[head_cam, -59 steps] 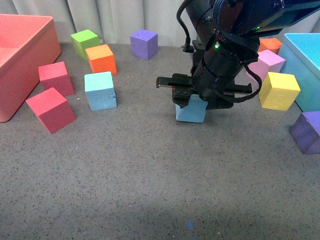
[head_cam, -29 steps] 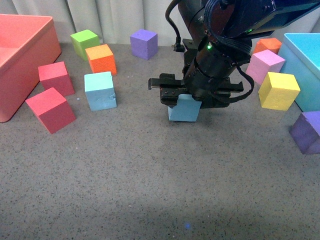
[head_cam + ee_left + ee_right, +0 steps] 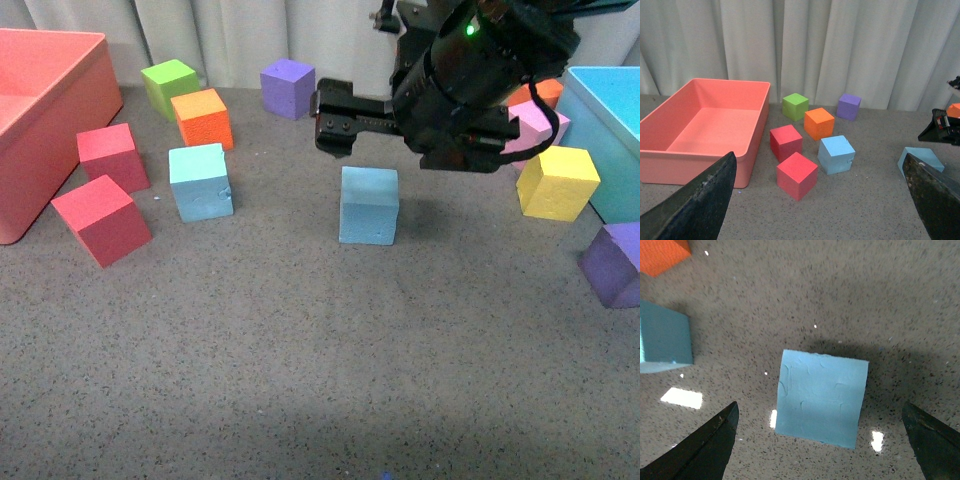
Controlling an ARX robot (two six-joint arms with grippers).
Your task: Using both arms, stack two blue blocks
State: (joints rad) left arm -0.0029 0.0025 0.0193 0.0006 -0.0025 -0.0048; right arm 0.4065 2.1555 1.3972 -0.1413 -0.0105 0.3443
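black right arm, bulky rounded wrist housing, small green indicator light

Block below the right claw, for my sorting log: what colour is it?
Light blue block; right wrist view.

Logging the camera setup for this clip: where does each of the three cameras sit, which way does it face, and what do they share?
Front: on the body, facing forward over the grey speckled table; the right arm's black claw hangs above the central matte sky-blue cube.
Left wrist: on the left arm, facing the white curtain; the open left claw frames the red and nicked sky-blue cubes.
Right wrist: facing straight down on that cube, open fingertips either side.
Shared: all three show that cube and the nicked sky-blue cube.
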